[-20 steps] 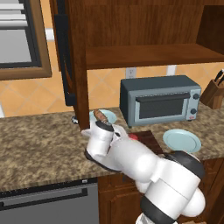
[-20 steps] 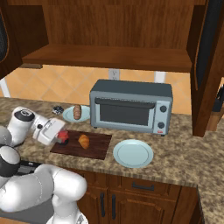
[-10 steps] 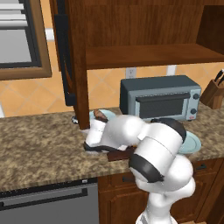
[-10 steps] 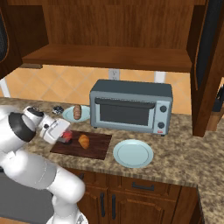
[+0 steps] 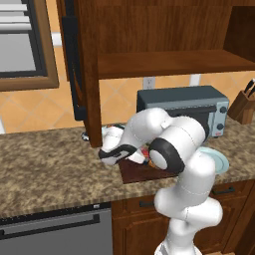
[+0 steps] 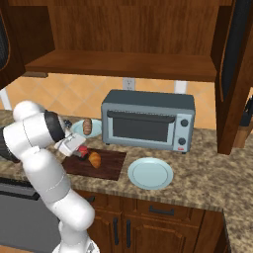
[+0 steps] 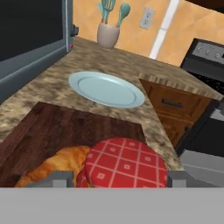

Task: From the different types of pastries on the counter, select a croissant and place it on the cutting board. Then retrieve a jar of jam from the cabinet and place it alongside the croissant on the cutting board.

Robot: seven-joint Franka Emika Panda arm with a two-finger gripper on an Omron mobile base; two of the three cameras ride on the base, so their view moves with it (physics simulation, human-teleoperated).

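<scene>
now the jar of jam (image 7: 125, 164), clamped between the closed-in fingers of the gripper (image 7: 119, 178), is brought lower than a second ago, beside the croissant (image 7: 59, 165) on the cutting board (image 7: 65, 127), at lower centre, so release is judged next.

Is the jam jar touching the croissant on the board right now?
Cannot tell. In the hand view the jar of jam overlaps the croissant with no visible gap, but that could be overlap alone; the right base view is too small to settle it.

Glossy white rounded arm (image 5: 184, 164) (bulbous links), dark joint bands
</scene>
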